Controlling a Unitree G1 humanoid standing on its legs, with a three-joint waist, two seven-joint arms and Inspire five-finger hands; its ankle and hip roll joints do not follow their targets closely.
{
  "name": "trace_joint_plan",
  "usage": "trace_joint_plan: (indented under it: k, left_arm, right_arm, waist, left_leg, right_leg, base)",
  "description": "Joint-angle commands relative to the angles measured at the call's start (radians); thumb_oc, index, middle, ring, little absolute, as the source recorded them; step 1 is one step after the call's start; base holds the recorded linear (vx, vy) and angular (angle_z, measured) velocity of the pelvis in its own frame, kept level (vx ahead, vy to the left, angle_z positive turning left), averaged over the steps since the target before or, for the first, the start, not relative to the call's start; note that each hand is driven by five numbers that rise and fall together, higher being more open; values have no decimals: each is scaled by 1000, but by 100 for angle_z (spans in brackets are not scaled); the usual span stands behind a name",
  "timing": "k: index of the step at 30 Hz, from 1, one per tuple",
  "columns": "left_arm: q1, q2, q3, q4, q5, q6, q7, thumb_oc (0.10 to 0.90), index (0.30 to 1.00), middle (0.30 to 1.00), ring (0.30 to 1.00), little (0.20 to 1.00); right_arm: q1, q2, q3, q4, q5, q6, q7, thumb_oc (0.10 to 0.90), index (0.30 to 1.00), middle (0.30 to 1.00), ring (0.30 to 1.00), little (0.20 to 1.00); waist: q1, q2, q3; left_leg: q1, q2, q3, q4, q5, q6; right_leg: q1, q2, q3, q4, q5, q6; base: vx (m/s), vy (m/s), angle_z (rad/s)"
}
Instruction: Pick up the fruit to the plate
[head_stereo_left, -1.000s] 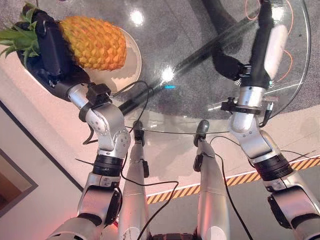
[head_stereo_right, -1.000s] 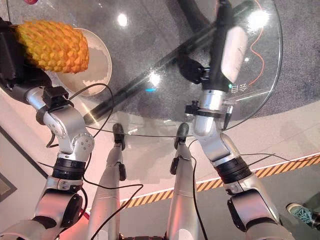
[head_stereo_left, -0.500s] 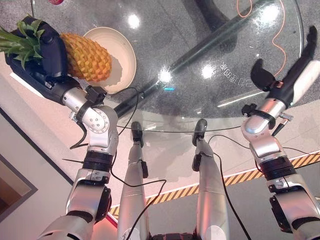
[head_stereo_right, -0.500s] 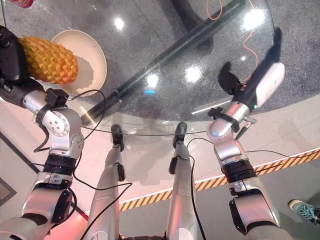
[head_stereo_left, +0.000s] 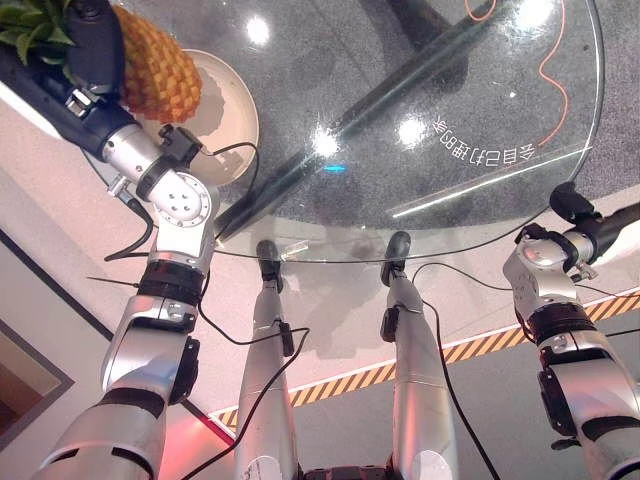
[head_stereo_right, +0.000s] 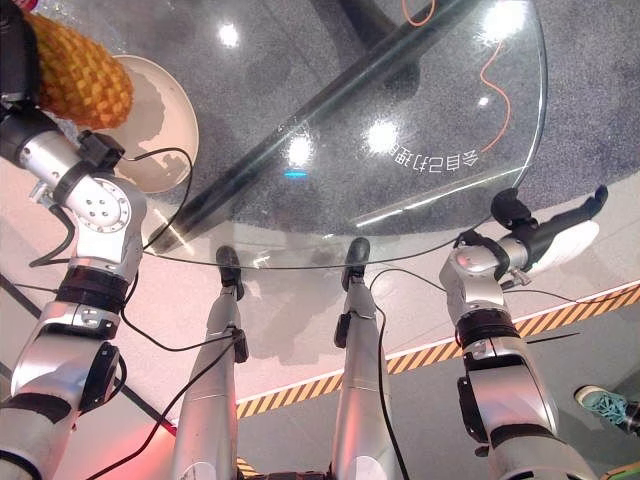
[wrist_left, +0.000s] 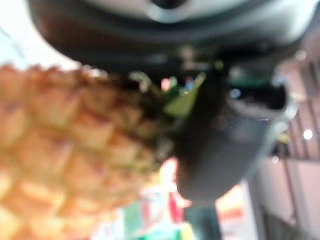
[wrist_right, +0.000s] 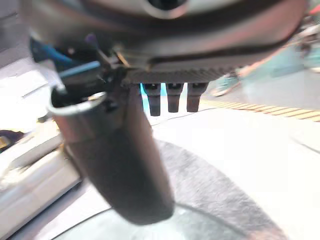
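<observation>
The pineapple is being gripped by the left hand, fingers wrapped round its leafy end, and it's being held right over the near-left edge of the cream plate on the glass table. The right hand is being kept off the table's right rim, fingers straight, nothing in it.

The pineapple and left hand run off the picture's top edge, hiding part of the plate. The left wrist view is blurred. The right hand shows edge-on, fingers unclear.
</observation>
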Motion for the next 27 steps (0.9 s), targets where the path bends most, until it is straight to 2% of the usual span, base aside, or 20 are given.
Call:
trace_joint_plan:
  k: [1, 7, 11, 17, 27]
  left_arm:
    - [-137, 114, -4, -13, 67, -74, 2, 100, 300, 300, 300, 200]
    - [-169, 126, -40, 49, 29, -66, -19, 100, 300, 300, 300, 200]
    - [-181, 132, -53, 80, 20, -58, -18, 100, 300, 300, 300, 200]
    - [-196, 139, -70, 128, 9, -53, -24, 100, 300, 300, 300, 200]
    - [-215, 141, -90, 177, -18, -40, -56, 100, 300, 300, 300, 200]
  right_arm:
    - [13, -76, -30, 99, 48, -29, 45, 800, 900, 900, 900, 900]
    - [4, -67, -6, 220, 64, -4, 110, 800, 900, 900, 900, 900]
    - [13, -61, 1, 257, 57, 40, 139, 800, 900, 900, 900, 900]
    - [29, -55, 6, 306, 62, 71, 171, 800, 900, 900, 900, 900]
    - [35, -41, 29, 308, 40, 65, 205, 800, 900, 900, 900, 900]
  waist:
    - [20, -32, -24]
    - [19, -32, -24]
    - [15, -33, -24]
    - [11, -36, -24]
    - [3, -47, -24]
  left_leg:
    - [-8, -18, 12, 67, -93, -4]
    - [-17, -17, 12, 69, -89, -1]
    - [-20, -15, 14, 70, -90, -1]
    - [-25, -10, 14, 75, -96, -1]
    - [-25, -7, 14, 71, -100, -2]
  right_leg:
    - [79, 22, -55, -79, -15, 26]
    - [71, 25, -53, -83, -8, 24]
    - [70, 29, -50, -84, -11, 24]
    - [66, 31, -48, -81, -16, 23]
    - [64, 38, -43, -87, -17, 24]
  base:
    - [0, 0, 0]
    - [0, 0, 0]
    - [0, 0, 0]
    - [0, 0, 0]
    - [0, 0, 0]
